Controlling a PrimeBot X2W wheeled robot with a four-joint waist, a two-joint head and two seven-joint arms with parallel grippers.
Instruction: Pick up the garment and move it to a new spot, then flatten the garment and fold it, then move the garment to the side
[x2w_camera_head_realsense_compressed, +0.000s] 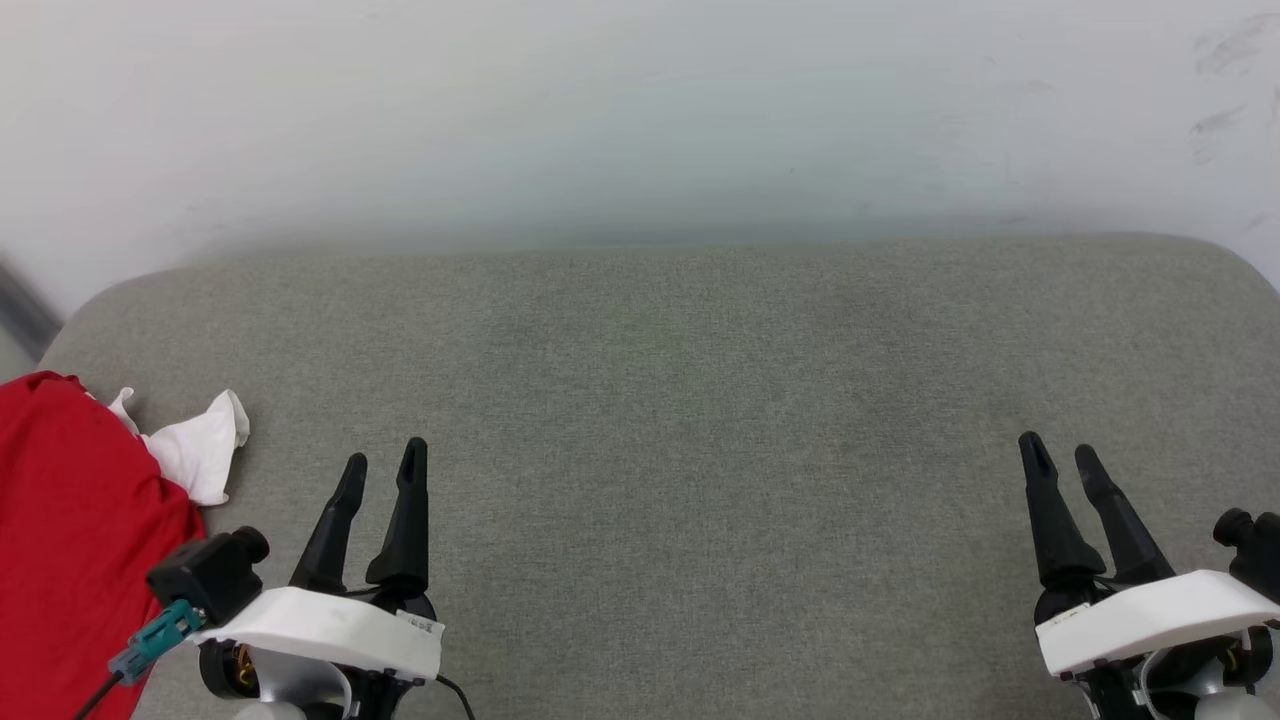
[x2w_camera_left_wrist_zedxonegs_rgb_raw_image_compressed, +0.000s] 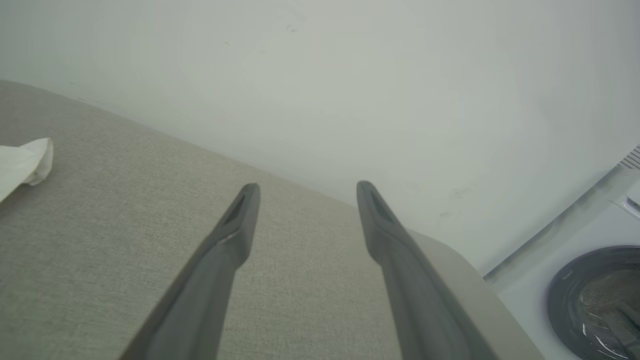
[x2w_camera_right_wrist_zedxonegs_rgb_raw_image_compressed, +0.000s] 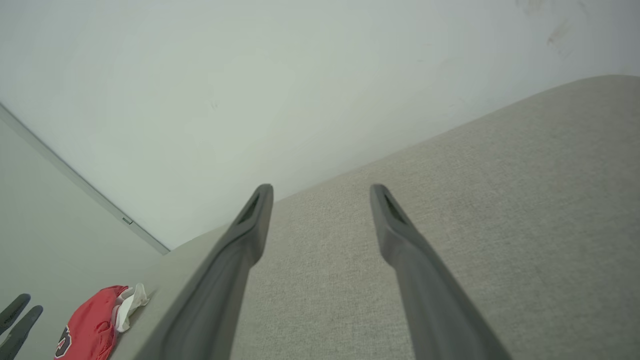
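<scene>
Right now my left end effector (x2w_camera_head_realsense_compressed: 385, 453) has its two dark fingers spread with nothing between them. My right end effector (x2w_camera_head_realsense_compressed: 1058, 446) is spread and empty too, both over the grey fabric cushion (x2w_camera_head_realsense_compressed: 650, 400). The garment (x2w_camera_head_realsense_compressed: 70, 520) lies crumpled at the cushion's left edge, just beside my left end effector and well apart from the right one. Its white sleeve (x2w_camera_head_realsense_compressed: 200, 450) pokes out on the side toward the pale wall (x2w_camera_head_realsense_compressed: 640, 120).
</scene>
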